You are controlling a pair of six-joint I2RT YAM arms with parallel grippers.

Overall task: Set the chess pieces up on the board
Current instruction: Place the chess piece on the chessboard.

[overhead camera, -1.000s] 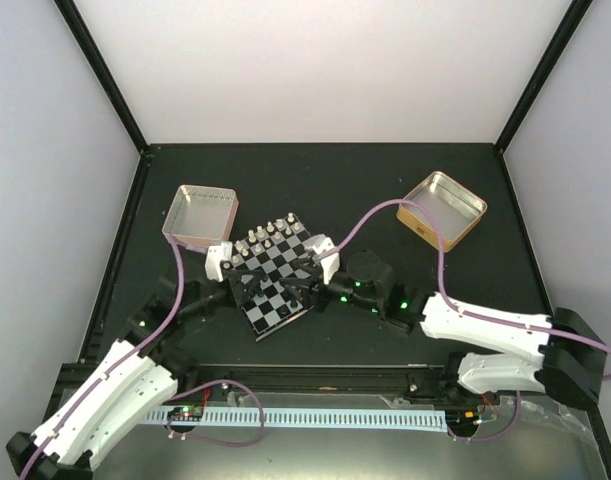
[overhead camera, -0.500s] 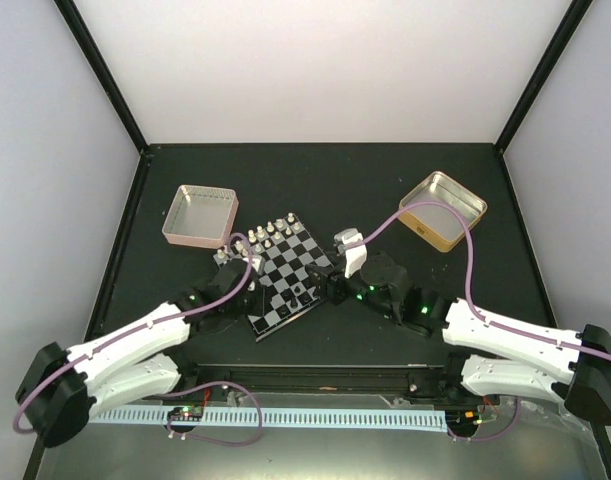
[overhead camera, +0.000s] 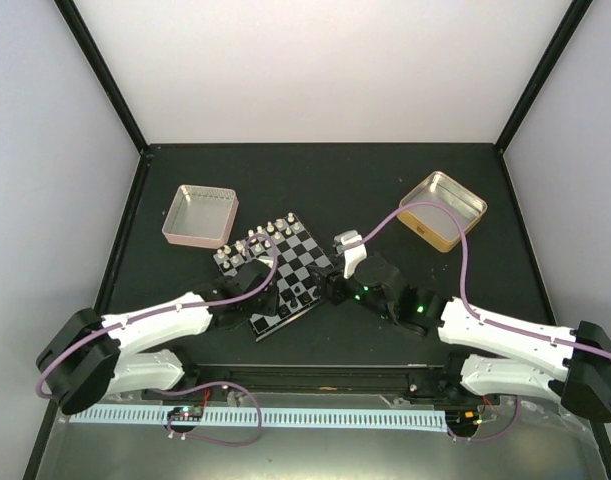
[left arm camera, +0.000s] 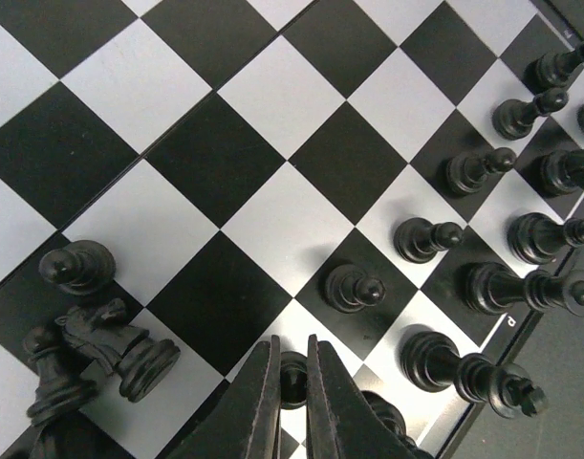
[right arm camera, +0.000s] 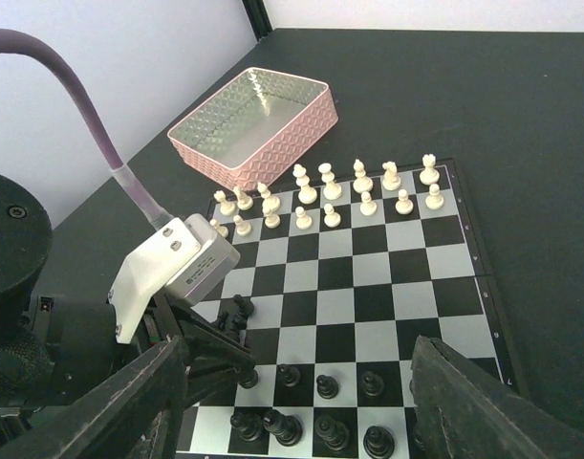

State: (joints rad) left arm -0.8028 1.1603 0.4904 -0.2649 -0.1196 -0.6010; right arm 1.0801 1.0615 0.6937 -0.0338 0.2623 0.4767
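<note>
The board (overhead camera: 297,258) lies at an angle on the dark desk (overhead camera: 335,180). It sits between a pink tin (overhead camera: 199,192) just beyond its far-left corner and a gold tin (overhead camera: 426,228) well off to the right.

The chess pieces are all on the board. The white pieces (right arm camera: 320,196) stand in two rows along the edge nearest the pink tin. The black pawns (left arm camera: 421,237) stand in a line on the opposite side, with taller black men behind them along the rim.

A black knight (left arm camera: 105,335) lies on its side at the left of that black side. It touches another black piece, and a pawn stands just beside them.

On the board's dark rim the left wrist view shows a small pale letter (left arm camera: 509,323) that reads as a "p" from this angle. A second mark at the frame's edge is too cut off to read.

The left claw (left arm camera: 292,342) hangs low over the black side with its fingers drawn together, leaving only a slit. A black pawn (left arm camera: 292,371) shows through that slit below the tips. Whether it is pinched cannot be told.

The right claw (right arm camera: 298,344) hovers at the board's near-right edge. Its fingers (right arm camera: 129,406) are spread wide apart with nothing between them.
</note>
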